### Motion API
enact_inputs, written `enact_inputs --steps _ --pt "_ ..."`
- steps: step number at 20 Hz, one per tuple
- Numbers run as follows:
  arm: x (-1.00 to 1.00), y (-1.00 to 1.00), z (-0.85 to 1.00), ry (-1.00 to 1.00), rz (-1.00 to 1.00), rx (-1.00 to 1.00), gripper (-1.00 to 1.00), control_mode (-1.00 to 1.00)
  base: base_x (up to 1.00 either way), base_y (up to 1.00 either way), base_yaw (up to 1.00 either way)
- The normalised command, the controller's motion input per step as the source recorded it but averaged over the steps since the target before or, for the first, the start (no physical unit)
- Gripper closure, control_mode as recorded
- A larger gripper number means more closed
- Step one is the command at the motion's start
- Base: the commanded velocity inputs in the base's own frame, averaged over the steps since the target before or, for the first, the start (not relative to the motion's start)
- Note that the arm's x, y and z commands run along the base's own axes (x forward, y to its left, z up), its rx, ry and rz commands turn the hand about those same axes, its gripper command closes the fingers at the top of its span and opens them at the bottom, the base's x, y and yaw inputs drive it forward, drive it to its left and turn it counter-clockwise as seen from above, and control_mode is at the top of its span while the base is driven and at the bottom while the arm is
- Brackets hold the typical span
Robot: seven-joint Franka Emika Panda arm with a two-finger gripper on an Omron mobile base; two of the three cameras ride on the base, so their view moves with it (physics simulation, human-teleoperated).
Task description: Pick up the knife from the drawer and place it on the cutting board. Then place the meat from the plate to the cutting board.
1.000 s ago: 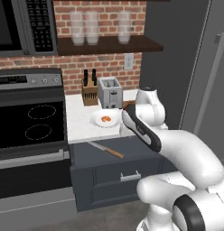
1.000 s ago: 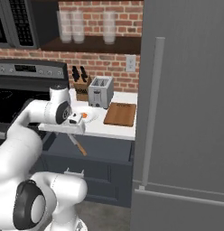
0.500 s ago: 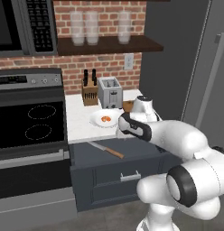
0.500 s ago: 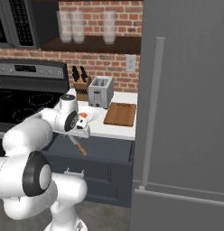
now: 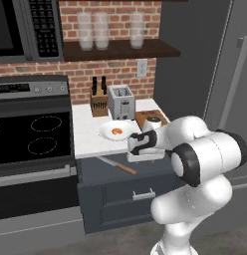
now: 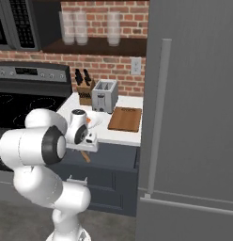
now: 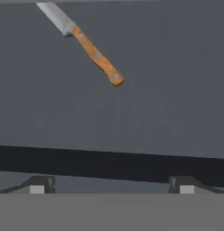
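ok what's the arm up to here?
The arm's end effector hangs open over the pulled-out drawer, holding nothing. The knife lies on the drawer floor ahead of the fingers, untouched, wooden handle toward the hand. On the counter the meat sits on the white plate, and the cutting board beside the toaster has nothing on it. Neither item has been moved to the board yet.
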Motion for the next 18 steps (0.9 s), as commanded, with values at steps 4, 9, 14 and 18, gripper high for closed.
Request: enact_inputs --steps 4,9,14,18 --pt "0.07 -0.12 -0.52 0.09 0.05 0.0 -1.0 -1.0 0.0 0.0 0.0" --pt "0.09 -0.06 -0.36 0.04 0.03 0.01 -1.0 -1.0 0.0 0.0 0.0" --pt "0.01 -0.02 -0.09 0.0 0.01 0.01 -1.0 -1.0 0.0 0.0 0.0" --pt "0.0 -0.02 -0.15 0.0 0.0 0.01 -1.0 -1.0 0.0 0.0 0.0"
